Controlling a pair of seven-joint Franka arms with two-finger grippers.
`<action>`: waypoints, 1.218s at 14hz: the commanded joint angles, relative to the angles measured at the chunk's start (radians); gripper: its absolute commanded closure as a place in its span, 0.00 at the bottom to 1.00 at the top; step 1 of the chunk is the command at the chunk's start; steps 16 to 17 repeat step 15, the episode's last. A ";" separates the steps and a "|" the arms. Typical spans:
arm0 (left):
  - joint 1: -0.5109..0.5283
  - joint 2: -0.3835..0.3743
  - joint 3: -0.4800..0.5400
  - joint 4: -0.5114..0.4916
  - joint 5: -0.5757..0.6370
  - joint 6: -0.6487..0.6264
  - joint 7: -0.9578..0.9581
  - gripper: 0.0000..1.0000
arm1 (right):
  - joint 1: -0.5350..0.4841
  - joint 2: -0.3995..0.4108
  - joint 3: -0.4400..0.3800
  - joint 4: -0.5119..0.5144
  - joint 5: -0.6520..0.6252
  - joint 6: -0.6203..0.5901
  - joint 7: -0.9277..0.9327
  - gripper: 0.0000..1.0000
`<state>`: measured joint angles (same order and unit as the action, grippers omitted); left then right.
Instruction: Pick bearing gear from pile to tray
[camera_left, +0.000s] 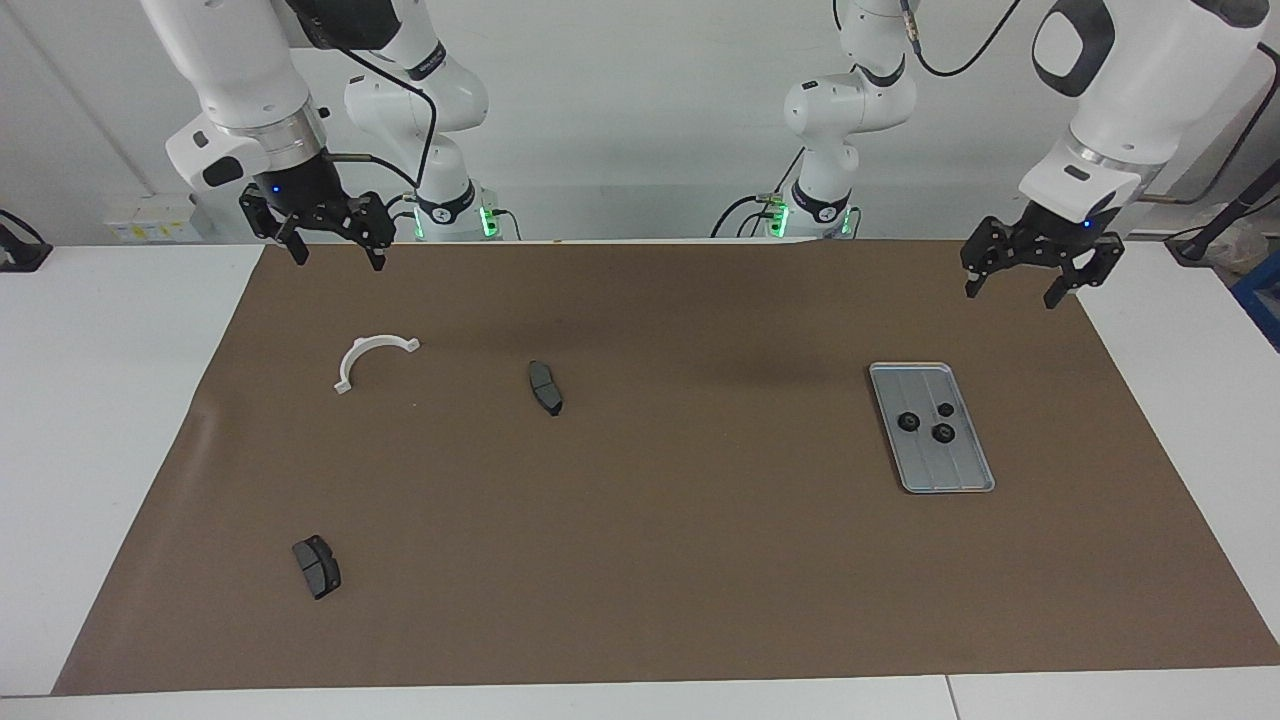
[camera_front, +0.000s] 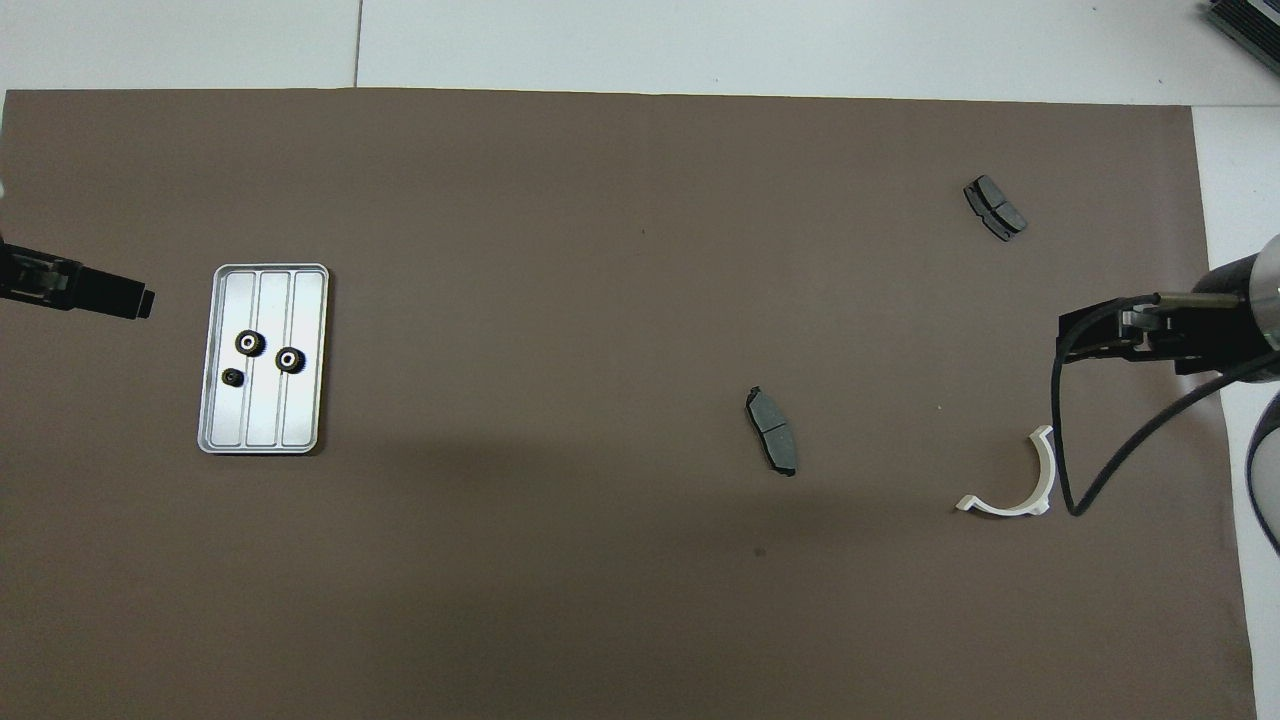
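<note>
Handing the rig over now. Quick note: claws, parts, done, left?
Left claw: open, empty, up over the mat's edge near the tray.
Right claw: open, empty, waiting above the mat near the bracket.
Done: three gears lie in the tray.
Left: no gear visible on the mat; only two brake pads and the bracket remain.

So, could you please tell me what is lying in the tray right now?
Three black gears lie in the tray, two larger and one smaller, apart from one another. Nothing covers them; both grippers are away from it.
</note>
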<state>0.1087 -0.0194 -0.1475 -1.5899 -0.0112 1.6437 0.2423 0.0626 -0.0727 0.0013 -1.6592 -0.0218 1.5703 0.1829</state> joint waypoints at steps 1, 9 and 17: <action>-0.009 -0.017 -0.006 -0.013 0.008 -0.024 -0.018 0.00 | 0.000 -0.018 0.002 -0.025 0.020 0.016 -0.003 0.00; -0.003 -0.030 0.000 -0.021 0.008 -0.025 -0.017 0.00 | 0.008 -0.012 0.005 -0.022 0.020 0.056 -0.006 0.00; 0.000 -0.031 0.000 -0.022 0.008 -0.027 -0.017 0.00 | 0.006 -0.015 0.005 -0.031 0.023 0.057 -0.069 0.00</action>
